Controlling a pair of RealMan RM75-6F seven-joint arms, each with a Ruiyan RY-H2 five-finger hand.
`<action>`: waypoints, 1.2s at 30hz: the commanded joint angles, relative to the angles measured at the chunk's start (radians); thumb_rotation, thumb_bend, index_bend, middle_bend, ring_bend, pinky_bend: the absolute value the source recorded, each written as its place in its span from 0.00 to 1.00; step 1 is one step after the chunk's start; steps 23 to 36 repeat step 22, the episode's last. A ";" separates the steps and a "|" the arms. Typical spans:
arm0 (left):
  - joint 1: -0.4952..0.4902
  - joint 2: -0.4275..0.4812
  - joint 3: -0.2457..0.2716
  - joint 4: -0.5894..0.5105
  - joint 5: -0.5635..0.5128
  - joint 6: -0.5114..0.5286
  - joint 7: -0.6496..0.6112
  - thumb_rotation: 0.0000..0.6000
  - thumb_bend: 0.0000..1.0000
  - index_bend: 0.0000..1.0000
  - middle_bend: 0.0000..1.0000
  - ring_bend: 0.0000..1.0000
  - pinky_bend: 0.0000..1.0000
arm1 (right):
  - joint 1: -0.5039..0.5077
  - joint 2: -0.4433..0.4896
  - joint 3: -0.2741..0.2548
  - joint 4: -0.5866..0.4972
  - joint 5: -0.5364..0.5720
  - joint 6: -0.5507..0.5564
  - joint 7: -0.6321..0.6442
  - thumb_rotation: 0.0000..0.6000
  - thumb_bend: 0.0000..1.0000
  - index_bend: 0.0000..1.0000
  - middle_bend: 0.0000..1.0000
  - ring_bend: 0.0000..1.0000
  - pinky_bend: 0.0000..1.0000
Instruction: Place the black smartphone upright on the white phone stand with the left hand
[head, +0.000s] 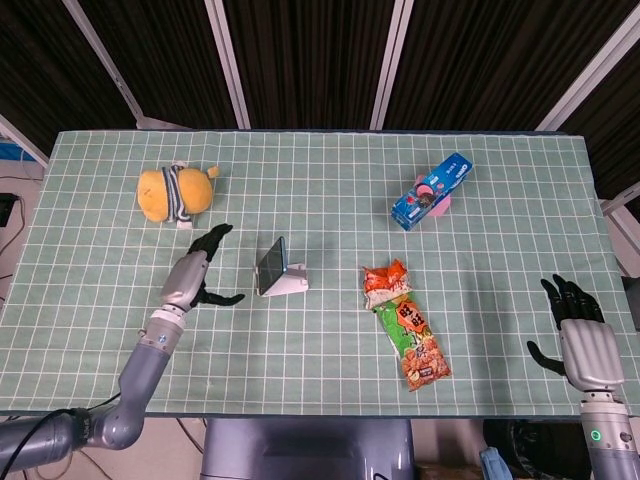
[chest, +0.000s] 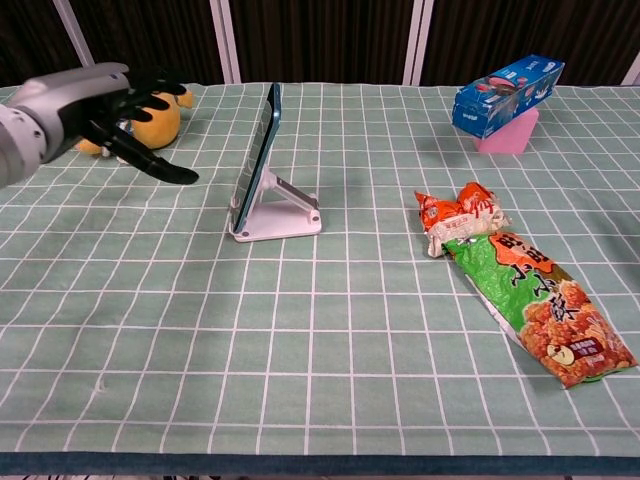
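Observation:
The black smartphone (head: 270, 263) (chest: 258, 155) leans upright on the white phone stand (head: 289, 283) (chest: 283, 213) near the middle of the table. My left hand (head: 195, 275) (chest: 110, 112) hovers to the left of the stand with its fingers spread and holds nothing; a clear gap separates it from the phone. At the near right edge my right hand (head: 578, 325) is held level, fingers apart and empty; only the head view shows it.
A yellow plush toy (head: 175, 191) (chest: 150, 115) lies at the back left, close behind my left hand. A blue box on a pink block (head: 431, 190) (chest: 505, 93) sits at the back right. Two snack bags (head: 405, 325) (chest: 520, 283) lie right of the stand.

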 joint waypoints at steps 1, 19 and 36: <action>0.086 0.093 0.073 -0.085 0.112 0.120 0.053 1.00 0.05 0.00 0.00 0.00 0.00 | -0.001 0.000 -0.001 0.000 -0.001 0.002 -0.003 1.00 0.39 0.02 0.00 0.00 0.13; 0.412 0.246 0.341 0.019 0.457 0.490 0.190 1.00 0.05 0.00 0.00 0.00 0.00 | -0.003 -0.001 -0.003 0.001 -0.010 0.007 -0.004 1.00 0.39 0.02 0.00 0.00 0.13; 0.429 0.241 0.332 0.033 0.454 0.491 0.174 1.00 0.05 0.00 0.00 0.00 0.00 | -0.004 -0.001 -0.004 0.001 -0.012 0.008 -0.001 1.00 0.39 0.02 0.00 0.00 0.13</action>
